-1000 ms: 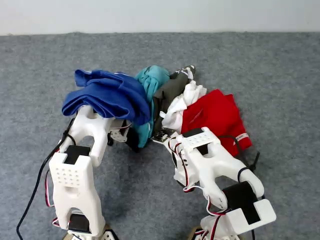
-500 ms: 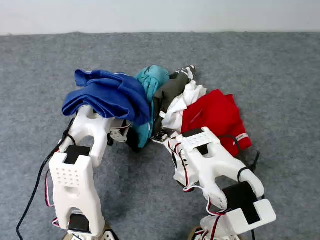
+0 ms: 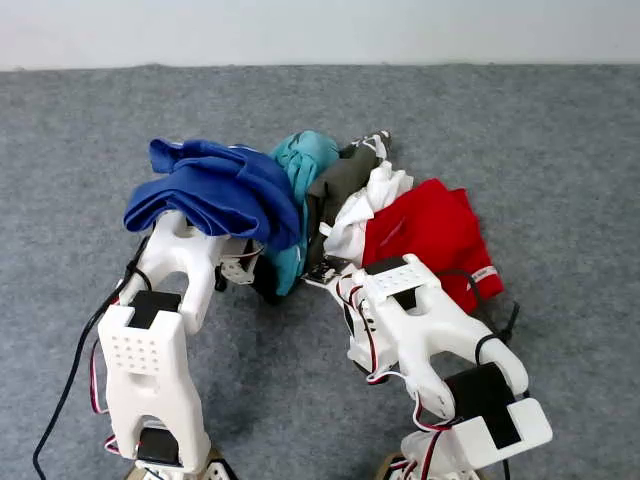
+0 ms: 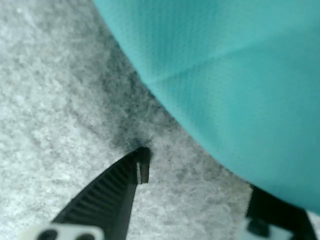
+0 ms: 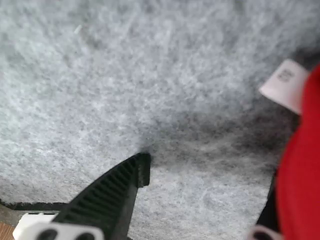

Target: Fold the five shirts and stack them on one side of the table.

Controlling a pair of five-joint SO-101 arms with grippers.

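Nothing has moved since the earlier frames: both arms and all the cloth sit as they were.

- Five shirts lie in one crumpled heap mid-table (image 3: 560, 150), just ahead of the arms: blue shirt (image 3: 215, 190), teal shirt (image 3: 305, 165), dark olive shirt (image 3: 340, 185), white shirt (image 3: 365, 210), red shirt (image 3: 430, 230). They overlap one another.
- Blue shirt is draped over the front of the left arm.
- Left gripper (image 4: 200, 185): jaws spread wide, low over the grey felt, gripping nothing. Teal cloth hangs over one finger.
- Right gripper (image 5: 207, 187): jaws likewise wide apart and empty, with the red shirt's edge and its white tag (image 5: 285, 85) just beside one finger.

Progress, as judged: none of the shirts is folded or spread flat, and no stack stands at either side edge. All five folds and the stacking remain.
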